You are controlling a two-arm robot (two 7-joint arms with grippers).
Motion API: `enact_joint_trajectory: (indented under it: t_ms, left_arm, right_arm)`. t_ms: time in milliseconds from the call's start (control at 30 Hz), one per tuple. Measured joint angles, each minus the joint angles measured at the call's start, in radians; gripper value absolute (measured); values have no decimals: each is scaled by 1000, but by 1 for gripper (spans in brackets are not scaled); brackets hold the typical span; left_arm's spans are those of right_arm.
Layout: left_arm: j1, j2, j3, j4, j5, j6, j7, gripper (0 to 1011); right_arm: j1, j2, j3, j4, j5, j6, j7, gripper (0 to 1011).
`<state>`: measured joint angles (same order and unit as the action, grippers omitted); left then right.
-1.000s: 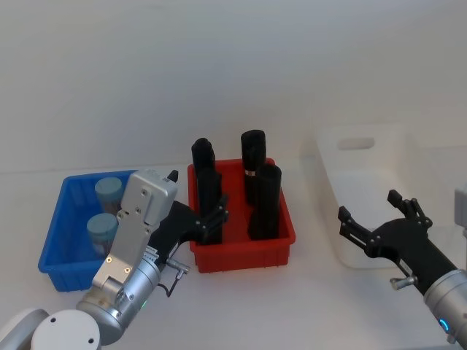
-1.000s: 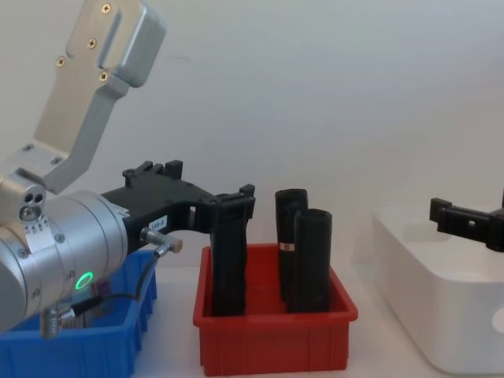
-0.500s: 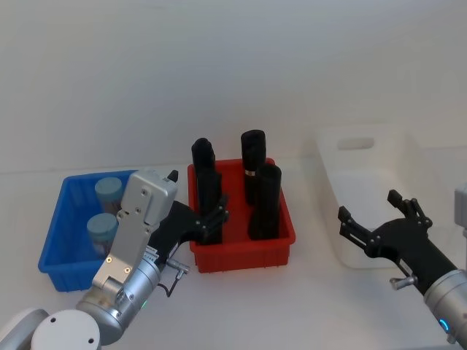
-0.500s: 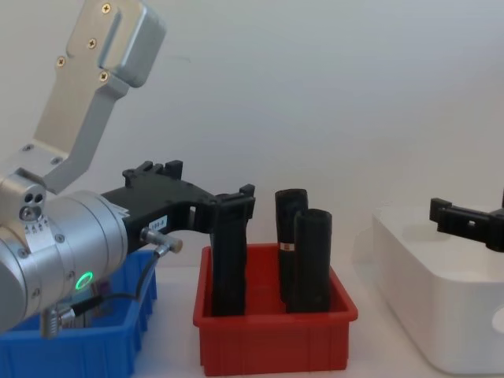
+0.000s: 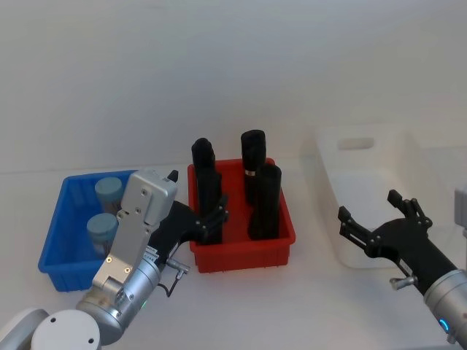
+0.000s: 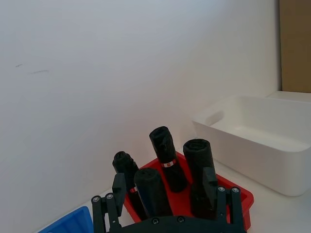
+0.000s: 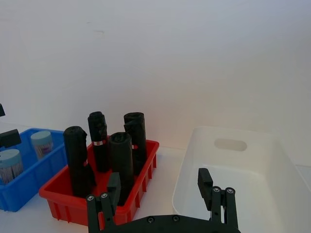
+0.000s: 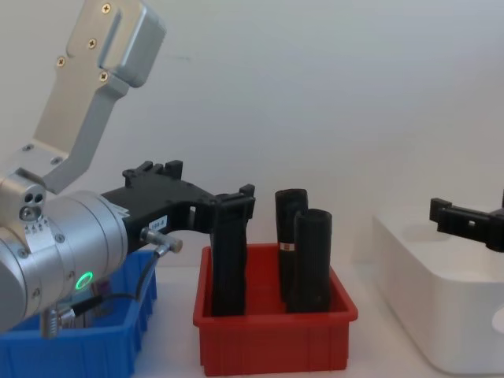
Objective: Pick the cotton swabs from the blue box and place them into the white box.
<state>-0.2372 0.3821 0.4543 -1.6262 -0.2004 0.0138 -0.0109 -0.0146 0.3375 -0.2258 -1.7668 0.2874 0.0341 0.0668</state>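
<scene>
Two cotton swabs jars point(image 5: 109, 191) point(image 5: 102, 227) with pale lids stand in the blue box point(image 5: 55, 251) at the left of the table. They also appear in the right wrist view as cotton swabs point(image 7: 41, 141) in the blue box point(image 7: 34, 177). The white box point(image 5: 328, 171) stands at the right and looks bare inside. My left gripper point(image 5: 197, 195) hovers open between the blue box and the red bin, holding nothing. In front of the white box my right gripper point(image 5: 368, 205) is open with nothing between its fingers.
A red bin point(image 5: 241, 255) with several tall black rolls point(image 5: 264, 200) stands between the blue box and the white box. The left arm's silver link point(image 8: 87, 102) rises large at the left of the chest view. A white wall backs the table.
</scene>
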Motion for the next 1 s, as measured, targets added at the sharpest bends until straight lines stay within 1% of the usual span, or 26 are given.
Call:
enact_joint_trajectory:
  t_ms: [467,633,1000]
  left_arm:
    - [-1,0,-2,2,-2,0,-2,1004]
    - [-7,0,-9,13,-12,0,-13,1004]
    - [-44,-4,-40,72,-59,15,-65,1004]
  right_arm:
    - [0,0,0,0,0,0,0,1002]
    - [0,0,0,0,0,0,0,1002]
    - [0,0,0,0,0,0,0,1002]
